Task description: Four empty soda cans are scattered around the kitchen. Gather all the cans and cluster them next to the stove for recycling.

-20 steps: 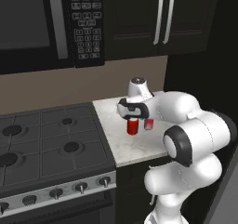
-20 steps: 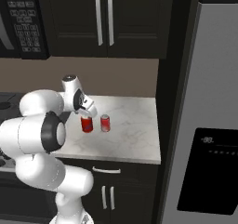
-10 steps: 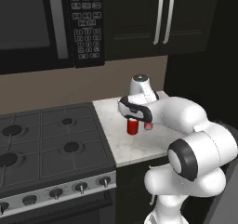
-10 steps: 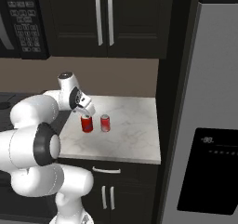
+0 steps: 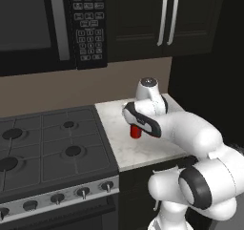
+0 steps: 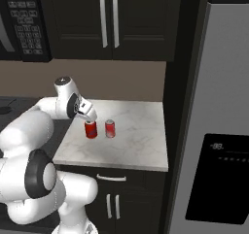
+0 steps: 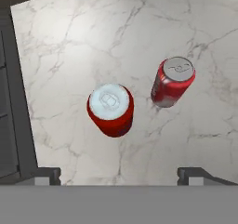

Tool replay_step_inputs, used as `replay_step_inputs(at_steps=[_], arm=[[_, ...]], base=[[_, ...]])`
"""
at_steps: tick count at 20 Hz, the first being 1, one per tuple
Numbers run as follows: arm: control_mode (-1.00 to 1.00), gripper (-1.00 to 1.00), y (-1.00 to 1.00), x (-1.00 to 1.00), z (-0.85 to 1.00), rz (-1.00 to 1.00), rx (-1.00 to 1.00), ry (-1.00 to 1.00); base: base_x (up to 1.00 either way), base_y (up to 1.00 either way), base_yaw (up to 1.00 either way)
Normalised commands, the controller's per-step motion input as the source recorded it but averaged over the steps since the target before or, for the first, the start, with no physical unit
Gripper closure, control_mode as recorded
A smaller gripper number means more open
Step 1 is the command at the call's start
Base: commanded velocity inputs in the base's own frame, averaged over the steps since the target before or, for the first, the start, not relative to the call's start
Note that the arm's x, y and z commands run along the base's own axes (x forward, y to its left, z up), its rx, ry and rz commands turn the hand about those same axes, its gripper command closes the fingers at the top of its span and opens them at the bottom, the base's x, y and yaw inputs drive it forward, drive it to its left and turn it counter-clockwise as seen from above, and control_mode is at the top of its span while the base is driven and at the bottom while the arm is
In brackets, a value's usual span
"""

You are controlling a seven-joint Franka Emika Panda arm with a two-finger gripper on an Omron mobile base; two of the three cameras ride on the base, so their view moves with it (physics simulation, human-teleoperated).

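Standing upright beside the stove (image 5: 52, 148) on the bench (image 6: 131, 145), two red cans (image 7: 111, 109) were clustered for recycling, the hand (image 7: 118, 174) spread apart above them, gripping nothing.

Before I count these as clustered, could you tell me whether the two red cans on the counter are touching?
Apart. In the hand view, bare marble shows between the nearer can and the other can.
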Motion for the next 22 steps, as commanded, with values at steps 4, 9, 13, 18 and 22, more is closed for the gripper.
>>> replay_step_inputs(at_steps=[4, 9, 13, 18, 22], arm=[[-1.0, -1.0, 0.0, -0.32, 0.15, 0.08, 0.01, -0.04], [-1.0, -1.0, 0.0, -0.28, 0.19, 0.08, 0.02, 0.06], [-1.0, -1.0, -0.01, -0.24, 0.24, 0.02, 0.0, 0.2], [-1.0, -1.0, 0.0, -0.23, 0.22, 0.01, 0.0, 0.23], [-1.0, -1.0, -0.04, -0.28, 0.15, 0.03, 0.0, 0.15]], base=[[0.0, 0.0, 0.0], [0.0, 0.0, 0.0], [0.0, 0.0, 0.0], [0.0, 0.0, 0.0], [0.0, 0.0, 0.0]])
